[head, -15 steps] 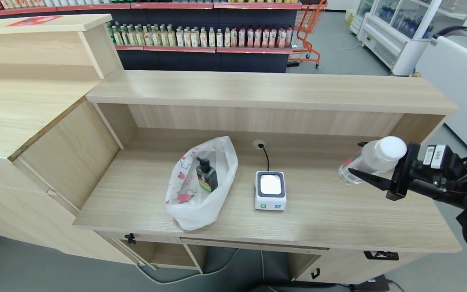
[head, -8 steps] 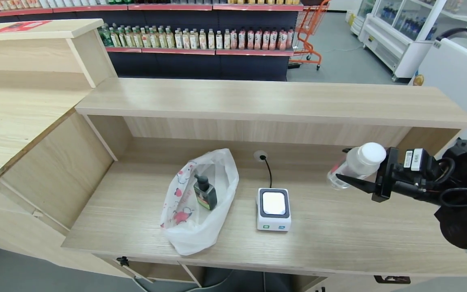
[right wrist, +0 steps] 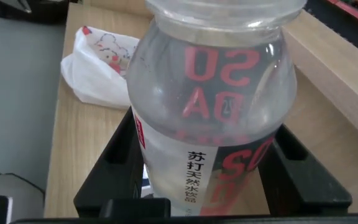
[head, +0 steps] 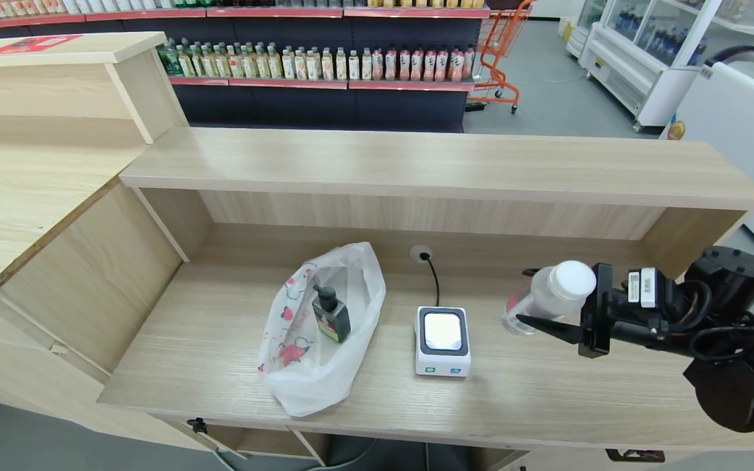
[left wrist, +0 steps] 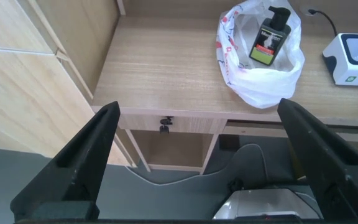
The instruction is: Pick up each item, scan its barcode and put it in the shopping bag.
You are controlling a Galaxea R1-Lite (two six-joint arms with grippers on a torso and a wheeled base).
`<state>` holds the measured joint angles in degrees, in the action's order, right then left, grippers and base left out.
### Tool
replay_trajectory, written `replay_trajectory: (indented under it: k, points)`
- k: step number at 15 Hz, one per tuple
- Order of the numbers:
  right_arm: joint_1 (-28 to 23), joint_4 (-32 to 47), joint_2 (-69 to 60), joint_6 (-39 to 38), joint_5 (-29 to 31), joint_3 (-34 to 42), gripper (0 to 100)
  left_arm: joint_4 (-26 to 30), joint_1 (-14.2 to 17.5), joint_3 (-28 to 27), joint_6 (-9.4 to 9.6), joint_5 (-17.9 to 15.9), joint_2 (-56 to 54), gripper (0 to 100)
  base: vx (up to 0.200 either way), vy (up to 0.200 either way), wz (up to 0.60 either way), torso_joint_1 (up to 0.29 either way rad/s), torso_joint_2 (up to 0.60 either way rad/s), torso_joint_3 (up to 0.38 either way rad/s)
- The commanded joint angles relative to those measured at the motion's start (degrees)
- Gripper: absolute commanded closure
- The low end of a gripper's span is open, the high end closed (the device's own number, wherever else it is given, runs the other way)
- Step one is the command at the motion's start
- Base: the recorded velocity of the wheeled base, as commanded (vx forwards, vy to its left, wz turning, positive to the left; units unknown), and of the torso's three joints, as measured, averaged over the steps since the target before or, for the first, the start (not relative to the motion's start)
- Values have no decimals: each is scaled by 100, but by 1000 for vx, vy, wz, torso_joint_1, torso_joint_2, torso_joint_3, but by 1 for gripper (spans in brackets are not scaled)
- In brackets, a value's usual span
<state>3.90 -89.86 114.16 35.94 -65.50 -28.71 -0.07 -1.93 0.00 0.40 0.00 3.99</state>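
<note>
1. The right gripper (head: 526, 294) is clamped on a clear plastic drink bottle with a white cap (head: 547, 297). Over the last second it has carried the bottle down and towards the small white barcode scanner with a glowing glass top (head: 442, 340).
2. The bottle now hangs just right of the scanner, above the pale wooden counter (head: 547, 405). It is tilted, cap towards the arm, and is not yet over the glass. This looks like the approach to the scan; bagging would come after.
3. The head camera also shifted early in that second, so part of the change is only apparent.
4. The left gripper (left wrist: 201, 158) is spread wide and empty, off the counter's front edge and well left of the scanner.
5. Left of the scanner lies a white plastic shopping bag with red prints (head: 298, 386). A dark pump bottle (head: 331, 314) already lies inside it.
6. The clear bottle carries large red lettering and a column of small black characters. The pump bottle's green label is too small to read.
</note>
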Motion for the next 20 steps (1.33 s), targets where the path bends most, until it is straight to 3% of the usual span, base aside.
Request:
replay_trajectory:
  k: [1, 6, 12, 20]
  points:
    - [102, -14, 80, 186, -77, 164, 100, -1, -1, 0, -5, 0, -3, 0, 0, 0, 0, 0, 0, 0]
    - [67, -14, 510, 897, -534, 111, 100, -1, -1, 0, -5, 0, -3, 0, 0, 0, 0, 0, 0, 0]
    - [199, -14, 1433, 1284, -1325, -1339, 100, -1, -1, 0, -5, 0, -3, 0, 0, 0, 0, 0, 0, 0]
    - [410, -14, 1881, 1636, -1387, -1673, 100, -1, -1, 0, -5, 0, -3, 0, 0, 0, 0, 0, 0, 0]
